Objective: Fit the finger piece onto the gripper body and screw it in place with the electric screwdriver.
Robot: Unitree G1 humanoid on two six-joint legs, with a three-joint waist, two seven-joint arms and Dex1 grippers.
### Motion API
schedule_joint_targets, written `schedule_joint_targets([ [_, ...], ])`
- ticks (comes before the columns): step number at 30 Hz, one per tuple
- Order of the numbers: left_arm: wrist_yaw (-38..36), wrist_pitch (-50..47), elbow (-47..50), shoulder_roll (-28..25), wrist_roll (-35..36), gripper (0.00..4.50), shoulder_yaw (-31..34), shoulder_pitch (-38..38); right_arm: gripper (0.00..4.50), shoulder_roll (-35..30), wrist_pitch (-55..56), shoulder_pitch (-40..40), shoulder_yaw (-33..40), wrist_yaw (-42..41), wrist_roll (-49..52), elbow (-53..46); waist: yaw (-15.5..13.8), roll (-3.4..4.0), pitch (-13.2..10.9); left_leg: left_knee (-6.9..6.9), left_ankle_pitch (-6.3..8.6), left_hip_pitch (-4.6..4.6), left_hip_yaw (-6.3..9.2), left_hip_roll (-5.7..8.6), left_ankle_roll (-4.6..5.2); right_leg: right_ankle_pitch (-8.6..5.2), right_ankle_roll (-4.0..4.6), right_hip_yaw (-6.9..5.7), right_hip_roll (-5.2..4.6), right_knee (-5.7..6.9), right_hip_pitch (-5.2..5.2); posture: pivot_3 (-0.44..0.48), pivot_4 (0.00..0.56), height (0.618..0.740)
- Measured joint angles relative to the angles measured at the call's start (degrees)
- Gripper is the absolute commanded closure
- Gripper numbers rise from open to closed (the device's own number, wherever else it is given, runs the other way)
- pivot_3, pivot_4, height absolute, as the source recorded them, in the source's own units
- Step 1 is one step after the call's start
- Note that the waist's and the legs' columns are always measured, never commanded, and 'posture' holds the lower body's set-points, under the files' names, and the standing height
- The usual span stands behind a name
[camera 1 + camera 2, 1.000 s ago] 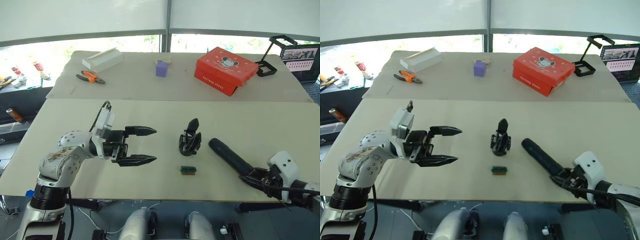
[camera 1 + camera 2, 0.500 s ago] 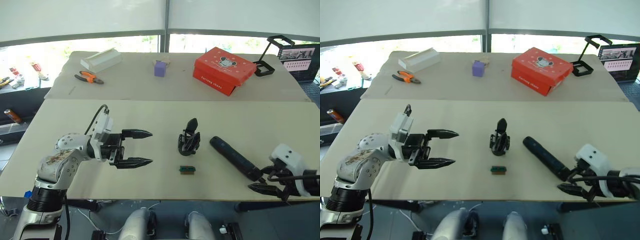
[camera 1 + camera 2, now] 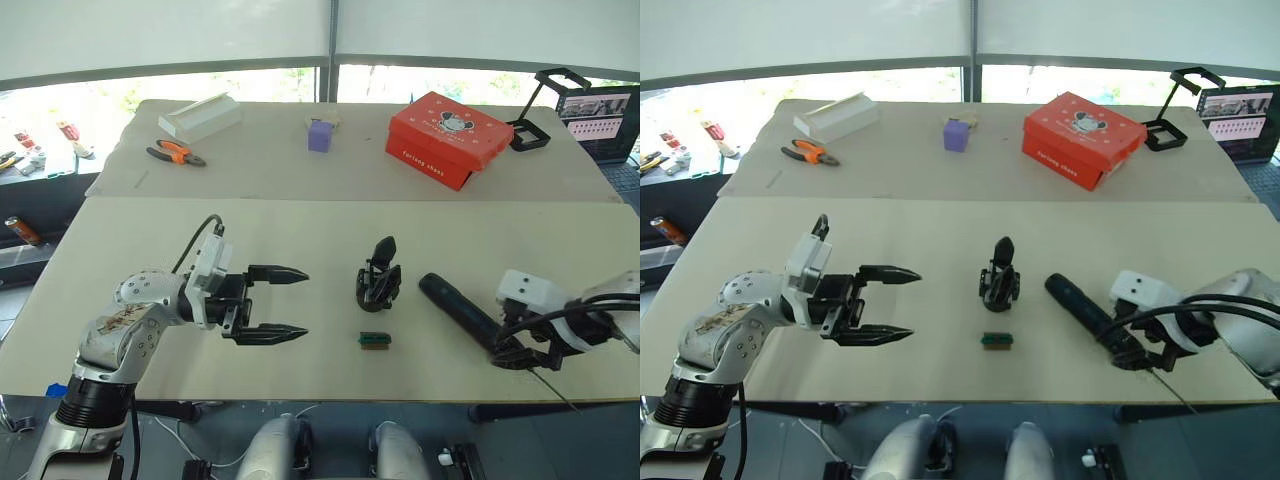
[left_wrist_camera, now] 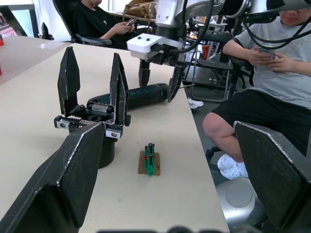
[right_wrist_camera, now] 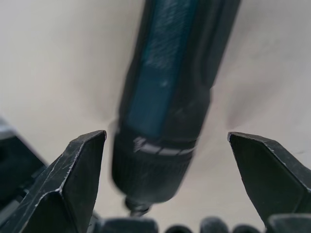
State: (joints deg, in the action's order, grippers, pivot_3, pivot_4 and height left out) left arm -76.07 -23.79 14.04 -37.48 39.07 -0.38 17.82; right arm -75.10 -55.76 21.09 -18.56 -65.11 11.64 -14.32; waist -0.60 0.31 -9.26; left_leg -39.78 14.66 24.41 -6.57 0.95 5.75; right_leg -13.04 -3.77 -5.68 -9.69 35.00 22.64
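The gripper body (image 3: 380, 282) stands mid-table; in the left wrist view two black pointed fingers (image 4: 118, 80) rise from it, and I cannot tell which is the finger piece. The electric screwdriver (image 3: 460, 312) lies flat to its right, its thin bit pointing toward the front edge. My right gripper (image 3: 522, 357) hangs open over the screwdriver's bit end (image 5: 170, 97), one finger on each side, not closed on it. Left of the gripper body, my left gripper (image 3: 295, 302) is open and empty, pointing at it.
A small green-brown block (image 3: 376, 340) lies just in front of the gripper body. On the far table are a red box (image 3: 448, 138), a purple block (image 3: 321, 135), orange pliers (image 3: 177, 153) and a white box (image 3: 205, 117). People (image 4: 272, 63) sit beyond the table's right edge.
The right gripper drew away from the screwdriver's bit end toward the table's front edge, then came back over it from above, open. The left gripper has hardly moved.
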Motion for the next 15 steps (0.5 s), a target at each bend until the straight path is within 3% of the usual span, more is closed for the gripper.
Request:
schedule_joint_targets([
  [10, -0.1, 0.4, 2.1, 0.0, -0.7, 0.0, -1.0, -2.6, 0.06, 1.4, -8.0, 6.7, -7.9, -0.7, -4.2, -1.3, -0.1, 0.0, 0.0, -0.02, -0.01, 0.0, 0.01, 0.01, -0.05, 0.01, 0.0, -0.07, 0.0, 0.0, -0.02, 0.0, 0.15, 0.74],
  [15, -0.6, 1.5, 2.3, 0.0, -0.8, 0.0, -1.4, -2.6, 1.53, 1.4, -7.4, 6.9, -8.4, -1.1, -5.3, -0.6, -0.1, -0.04, 0.0, -0.02, -0.01, -0.01, 0.02, 0.02, -0.05, 0.01, -0.01, -0.09, 0.0, -0.01, -0.06, 0.0, 0.15, 0.74],
])
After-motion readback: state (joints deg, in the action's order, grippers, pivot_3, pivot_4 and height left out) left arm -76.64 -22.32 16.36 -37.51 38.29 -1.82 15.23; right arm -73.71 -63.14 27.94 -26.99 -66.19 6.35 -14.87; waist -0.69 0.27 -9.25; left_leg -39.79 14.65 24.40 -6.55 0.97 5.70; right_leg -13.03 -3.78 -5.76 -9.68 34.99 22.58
